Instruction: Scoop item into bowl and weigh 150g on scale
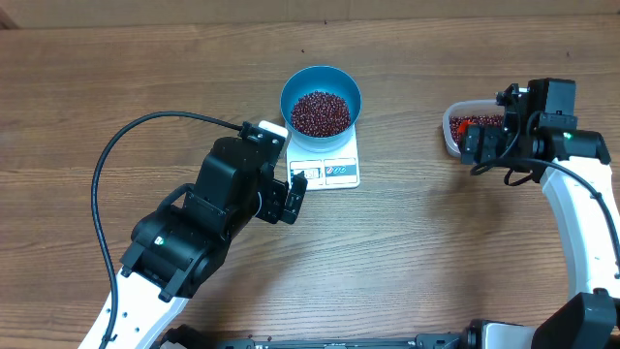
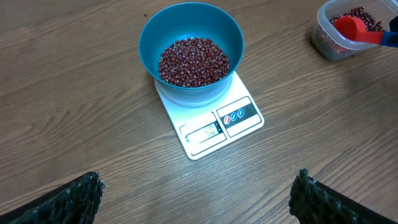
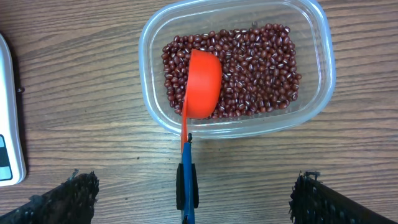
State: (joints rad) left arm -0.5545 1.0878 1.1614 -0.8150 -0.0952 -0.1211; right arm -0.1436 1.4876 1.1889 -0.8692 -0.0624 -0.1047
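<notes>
overhead. bowl sits on the far part of the scale. the button edge is bare on my side. beans are heaped in it, below the rim. tub stands well apart to the right on the table. left gripper hovers just beside the scale's near left corner, with the arm held high and aimed at the scale. right gripper hangs over the tub; the forearm rises from the near right edge and the wrist is bent leftward.

left wrist. my fingers show in the two bottom corners, spread wide with nothing between them. bowl and scale are ahead, untouched. display digits are too small to read with certainty.

right wrist. scoop has its cup resting on the tub's beans at the near wall. its blue handle pokes out over the rim toward me. my fingers are spread wide on either side of the handle, not touching it.

handling, judged. beans are hard, glossy and loose, so they will roll and bounce and can't be pinched; move them by scoop only. the scoop looks like light, stiff plastic, best taken mid-handle across the flat sides. keep the cup level, as a tilt spills. the loaded bowl is smooth-walled, and a nudge would upset the reading.
</notes>
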